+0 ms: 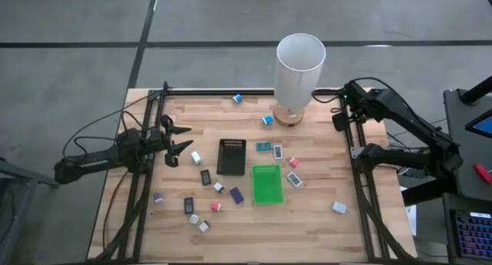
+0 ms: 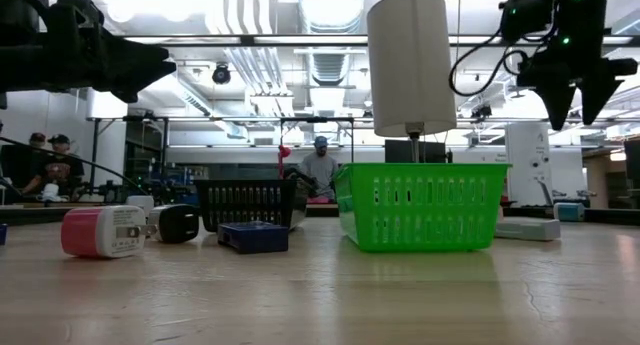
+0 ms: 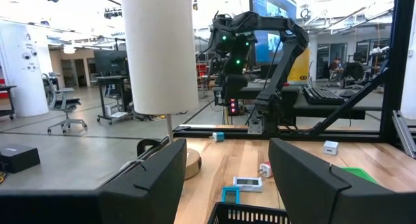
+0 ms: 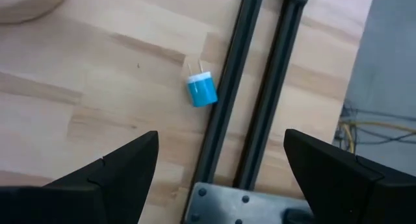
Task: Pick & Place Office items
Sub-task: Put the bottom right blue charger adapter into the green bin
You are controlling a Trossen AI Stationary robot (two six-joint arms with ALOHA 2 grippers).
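Small office items lie scattered flat on the wooden table: a white block [image 1: 196,156], a black piece [image 1: 205,177], a dark blue one [image 1: 237,194], a pink-red one [image 1: 216,207] [image 2: 98,232] and teal and white packets [image 1: 277,150]. My left gripper [image 1: 187,139] [image 3: 227,146] hovers open at the table's left, pointing toward the black ribbed tray [image 1: 231,157]. My right gripper [image 2: 578,120] [image 4: 221,136] hangs open high over the table's right rail, fingers pointing down. Below it, a small blue plug piece [image 4: 201,91] lies on the wood beside the rail.
The bright green tray [image 1: 267,183] [image 2: 420,205] stands beside the black ribbed tray near the table's middle. A white-shaded lamp [image 1: 296,65] [image 3: 159,52] stands on a round wooden base at the far edge. Black frame rails [image 1: 355,165] run along the table's sides. People sit in the room behind.
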